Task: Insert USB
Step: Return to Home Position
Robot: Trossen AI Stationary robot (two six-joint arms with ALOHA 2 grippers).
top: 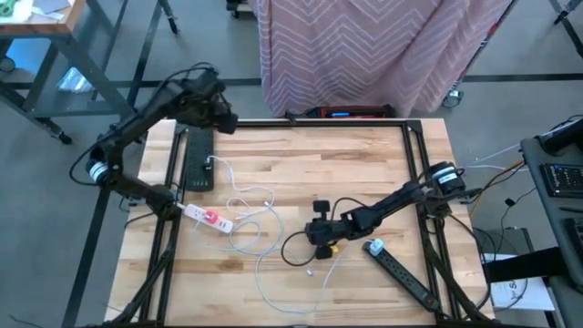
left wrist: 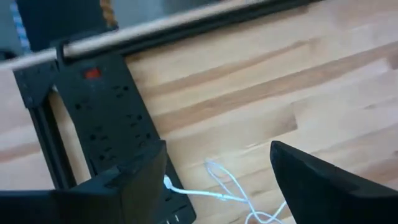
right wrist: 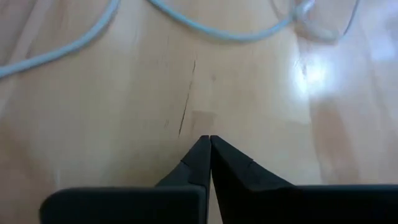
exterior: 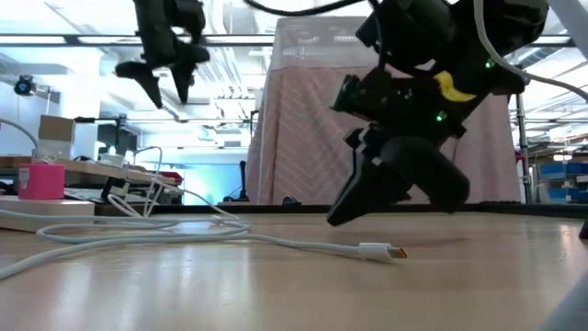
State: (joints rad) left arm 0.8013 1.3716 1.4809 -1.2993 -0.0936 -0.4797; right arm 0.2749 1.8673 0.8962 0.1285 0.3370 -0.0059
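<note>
A white cable [top: 250,214] lies in loose loops on the wooden table, and its free USB plug [exterior: 381,250] rests flat on the wood. Its other end goes into a black power strip [top: 199,159] at the far left. My left gripper [top: 219,118] hangs open high above that strip [left wrist: 106,118], holding nothing. My right gripper [top: 314,239] is near the table's middle, slanting down with its shut tips [right wrist: 209,138] low over bare wood. Nothing is between its fingers. In the low view the plug lies just in front of this gripper [exterior: 335,219].
A white power strip [top: 209,219] with a pink-red part lies at the left. A second black power strip [top: 401,273] lies slanted at the near right, a pale blue plug [top: 373,246] at its end. A black frame [top: 424,155] borders the table.
</note>
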